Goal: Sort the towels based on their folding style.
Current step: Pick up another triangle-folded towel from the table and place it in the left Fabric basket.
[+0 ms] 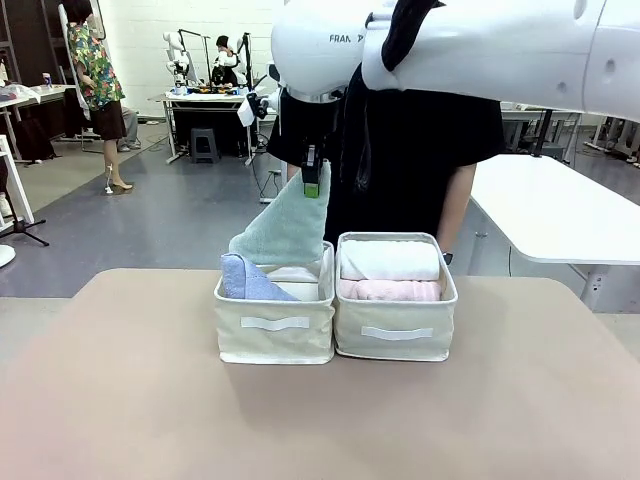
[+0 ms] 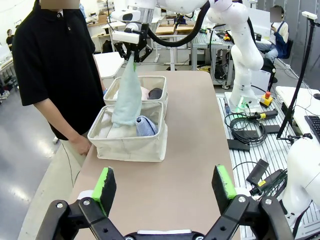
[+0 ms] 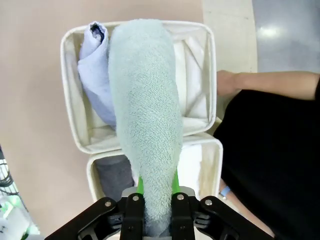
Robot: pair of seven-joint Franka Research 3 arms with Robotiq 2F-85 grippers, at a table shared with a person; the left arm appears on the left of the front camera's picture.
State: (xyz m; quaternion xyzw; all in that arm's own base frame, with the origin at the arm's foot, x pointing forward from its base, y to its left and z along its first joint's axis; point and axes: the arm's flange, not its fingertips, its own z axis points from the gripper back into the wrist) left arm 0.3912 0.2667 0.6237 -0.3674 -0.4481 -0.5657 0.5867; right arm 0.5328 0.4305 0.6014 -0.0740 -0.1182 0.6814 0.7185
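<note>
Two cream fabric bins sit side by side at the far middle of the tan table (image 1: pixel 120 400), touching each other, with a person in a black shirt (image 1: pixel 420 150) standing just behind them. The right gripper (image 1: pixel 312 186) hangs above the left bin (image 1: pixel 275 335), its jaws pinched tight on the top end of the pale teal towel (image 1: pixel 285 228), which dangles down from the green pads with its wide lower end reaching into that bin. From the right wrist camera the teal cloth (image 3: pixel 147 125) runs straight out from between the fingers over the bin's open mouth. Beside it in the left bin the lavender-blue towel (image 1: pixel 248 280) leans against the left wall. The right bin (image 1: pixel 395 340) holds a white rolled towel (image 1: pixel 388 260) at the far side and a pink rolled towel (image 1: pixel 390 290) just in front of it, lying close together. From above, a dark grey towel (image 3: pixel 114 172) also shows in that bin. The left gripper (image 2: pixel 165 187) hovers over the near end of the table, well apart from the bins, its jaws spread wide with nothing between them.
</note>
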